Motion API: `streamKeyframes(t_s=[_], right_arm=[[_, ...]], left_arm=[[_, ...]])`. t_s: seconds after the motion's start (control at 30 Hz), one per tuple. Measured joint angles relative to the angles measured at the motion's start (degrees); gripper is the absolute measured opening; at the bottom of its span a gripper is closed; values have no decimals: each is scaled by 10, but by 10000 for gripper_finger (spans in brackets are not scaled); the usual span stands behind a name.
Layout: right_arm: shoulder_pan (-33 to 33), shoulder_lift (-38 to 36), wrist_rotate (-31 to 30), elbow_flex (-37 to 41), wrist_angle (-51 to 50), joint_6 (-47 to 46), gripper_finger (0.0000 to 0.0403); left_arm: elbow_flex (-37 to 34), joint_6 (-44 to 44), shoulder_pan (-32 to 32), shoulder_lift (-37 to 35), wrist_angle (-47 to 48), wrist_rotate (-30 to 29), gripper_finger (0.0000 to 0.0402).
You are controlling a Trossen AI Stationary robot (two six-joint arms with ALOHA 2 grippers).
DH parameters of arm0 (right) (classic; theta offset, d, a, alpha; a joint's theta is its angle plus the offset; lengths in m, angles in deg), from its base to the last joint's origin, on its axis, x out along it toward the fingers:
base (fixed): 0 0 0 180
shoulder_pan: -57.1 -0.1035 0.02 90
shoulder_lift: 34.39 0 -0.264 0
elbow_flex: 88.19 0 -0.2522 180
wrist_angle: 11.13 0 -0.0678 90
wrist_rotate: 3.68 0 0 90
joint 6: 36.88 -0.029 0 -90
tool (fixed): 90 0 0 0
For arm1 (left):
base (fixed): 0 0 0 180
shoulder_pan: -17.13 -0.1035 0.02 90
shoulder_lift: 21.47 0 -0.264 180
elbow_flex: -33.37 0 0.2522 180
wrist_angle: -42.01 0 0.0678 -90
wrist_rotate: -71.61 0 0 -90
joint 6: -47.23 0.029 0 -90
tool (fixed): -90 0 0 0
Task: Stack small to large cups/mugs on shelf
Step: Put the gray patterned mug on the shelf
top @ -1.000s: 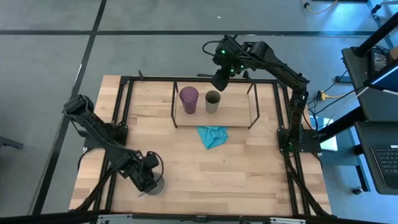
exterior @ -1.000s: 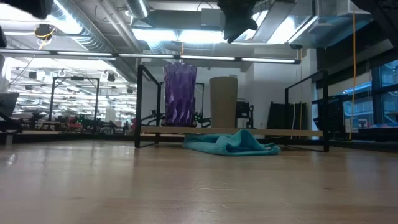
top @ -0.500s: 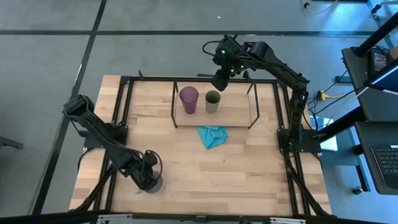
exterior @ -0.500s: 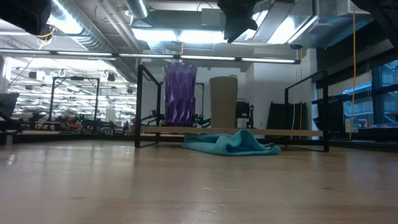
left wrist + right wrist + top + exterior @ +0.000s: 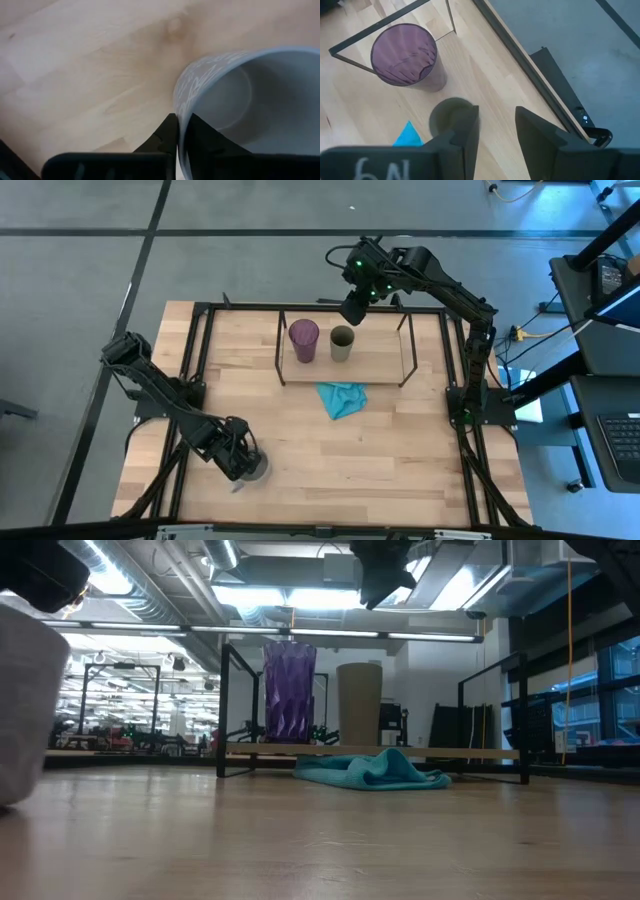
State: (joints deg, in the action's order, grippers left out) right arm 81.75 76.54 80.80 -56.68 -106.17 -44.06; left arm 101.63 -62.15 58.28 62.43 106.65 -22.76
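The grey mug (image 5: pixel 254 470) is near the table's near left corner, its open mouth up, with my left gripper (image 5: pixel 240 460) shut on its wall. The low view shows the mug (image 5: pixel 25 710) at the left edge. On the shelf (image 5: pixel 380 366) at the far middle stand the purple tumbler (image 5: pixel 304 340) and the olive-green cup (image 5: pixel 342 343), side by side on their bases. My right gripper (image 5: pixel 352 310) hangs open above the shelf's far side, over the olive cup (image 5: pixel 451 116), touching nothing. My left gripper holds the mug's wall at the rim (image 5: pixel 182 115), one finger (image 5: pixel 167 135) outside and the other inside the hollow. The fingers come from above, pointing down. Whether the mug's base is on the table or lifted clear, I cannot tell.
A crumpled teal cloth (image 5: pixel 342 398) lies on the table just in front of the shelf. The shelf's thin black wire frame (image 5: pixel 281 345) rises around the board. Bare wooden tabletop (image 5: pixel 400 450) stretches between the mug and the shelf.
The grey mug has come into the low view at its left side, where it did not show before. My left gripper has shifted slightly toward the table's right with it. My right gripper has kept still.
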Motion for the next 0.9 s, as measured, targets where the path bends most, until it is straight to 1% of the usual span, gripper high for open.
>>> streamKeyframes(t_s=[0.2, 0.23, 0.33, 0.53, 0.67, 0.9], right_arm=[[0, 0, -1, 0, 0, 22, 129], [0, 0, -1, 0, 0, 28, 129], [0, 0, -1, 0, 0, 39, 129], [0, 0, -1, 0, 0, 61, 129], [0, 0, 0, 0, 0, 65, 129], [3, 0, 0, 0, 0, 75, 129]], left_arm=[[0, -150, -1, 0, 31, -52, 17], [0, -162, -6, 0, 31, -56, 17], [0, -166, -36, 0, 37, -41, 17], [-1, -163, -80, 1, 34, -60, 28], [-2, -159, -86, 1, 28, -64, 44], [-1, -149, -83, -8, 9, -88, 65]])
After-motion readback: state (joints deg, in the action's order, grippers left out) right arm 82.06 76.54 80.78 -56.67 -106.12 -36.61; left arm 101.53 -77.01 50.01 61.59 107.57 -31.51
